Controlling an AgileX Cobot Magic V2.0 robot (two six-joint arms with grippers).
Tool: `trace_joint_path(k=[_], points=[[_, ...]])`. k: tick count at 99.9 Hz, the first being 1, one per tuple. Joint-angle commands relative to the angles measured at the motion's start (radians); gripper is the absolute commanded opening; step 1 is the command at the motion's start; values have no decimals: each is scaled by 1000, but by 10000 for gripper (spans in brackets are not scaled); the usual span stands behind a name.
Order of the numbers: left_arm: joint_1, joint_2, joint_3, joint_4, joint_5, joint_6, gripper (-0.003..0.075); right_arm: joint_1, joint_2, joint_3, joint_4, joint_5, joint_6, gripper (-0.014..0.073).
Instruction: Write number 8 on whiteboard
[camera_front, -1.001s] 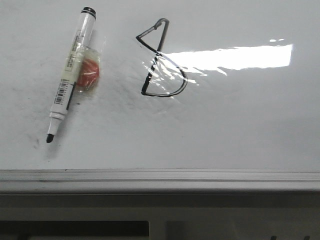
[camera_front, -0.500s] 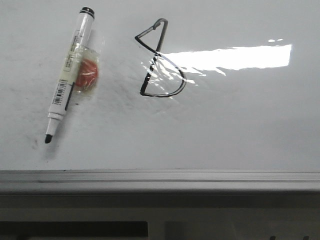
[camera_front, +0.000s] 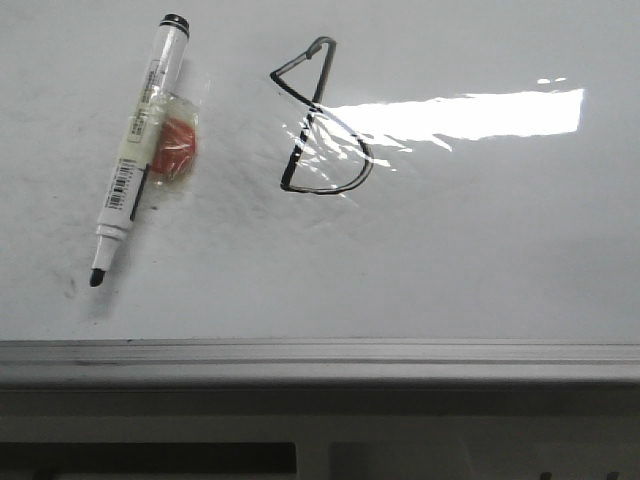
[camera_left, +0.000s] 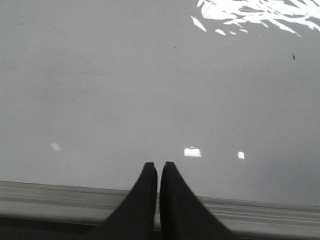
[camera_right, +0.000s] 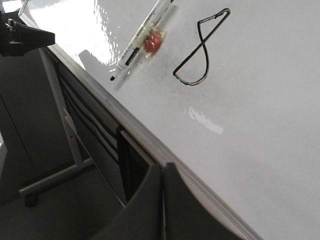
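One thin black marker-drawn number 8 (camera_front: 322, 118), with a pointed triangular upper loop and a rounded lower loop, stands complete near the middle of the large glossy white whiteboard (camera_front: 480, 250); a bright reflection crosses its lower loop. Beside it, apart from the strokes, lies an uncapped white-barrelled marker (camera_front: 135, 148) with a barcode label, a red disc under clear tape (camera_front: 176, 148) fixed to its side; its black tip points toward the grey metal edge rail (camera_front: 320, 358). Neither arm appears in the front view. The left gripper (camera_left: 158, 167) has its dark fingers pressed together, holding nothing, above the rail; the right gripper (camera_right: 163, 170) is likewise closed and empty, off the board's edge. The task appears done. Risks: the uncapped tip could mark the board if nudged; fresh ink could smear under any sweep.
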Motion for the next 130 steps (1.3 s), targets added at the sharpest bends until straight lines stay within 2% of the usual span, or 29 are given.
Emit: trace_joint_path(k=[1,78,89,97,106,113,130], points=[[2,-27,39,-8,-40,2,-20,-1,8,-24,-10,-76,-2,-64],[2,-27,39,-8,-40,2,-20,-1,8,-24,-26,-75,-4,-64],[2,-27,39,-8,-40,2,-20,-18,8,-24,-39,-113,-14,-64],[2,-27,39,-8,-40,2,-20,-68,12,-18,-39,-179,-38,-64],[2,-27,39,-8,-40,2,-20,-153,24,9,-39,-332,-116,-63],[2,-27,39,-8,-40,2,-20,-244,30,35,-25,-447,-163,-64],[2,-27,39,-8,-40,2,-20,-535,30,134,22,-656,-163,-63]])
